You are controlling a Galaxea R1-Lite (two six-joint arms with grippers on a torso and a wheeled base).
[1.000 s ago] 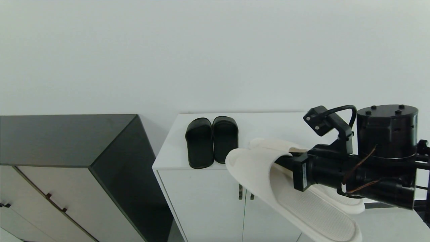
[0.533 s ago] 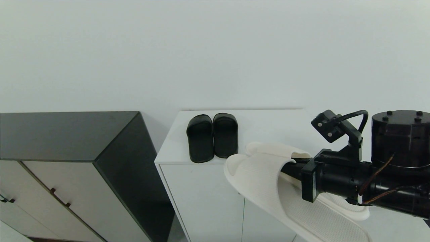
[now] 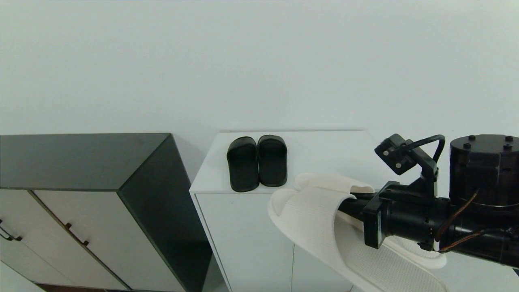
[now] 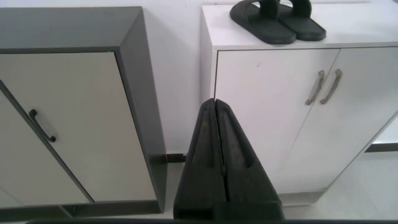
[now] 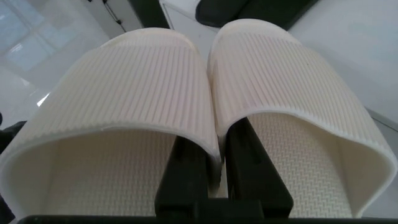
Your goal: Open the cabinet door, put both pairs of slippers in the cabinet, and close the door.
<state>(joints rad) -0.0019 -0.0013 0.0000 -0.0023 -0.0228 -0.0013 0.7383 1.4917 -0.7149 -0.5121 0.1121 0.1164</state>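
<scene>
While my right gripper (image 5: 216,163) pinches the white slippers (image 3: 320,211) by their adjoining strap edges before the shut cabinet (image 3: 243,243) (black slippers (image 3: 257,162) on top, left gripper (image 4: 215,112) pressed together, empty), I'd judge them light, soft foam, probably floppy at the heels: straps are the hold.

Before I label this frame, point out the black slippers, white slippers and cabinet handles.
black slippers (image 3: 243,158): head view, left slipper's strap.
white slippers (image 3: 310,209): head view, nearer slipper's ribbed strap.
cabinet handles (image 4: 315,88): left wrist view, one handle's bar.
</scene>
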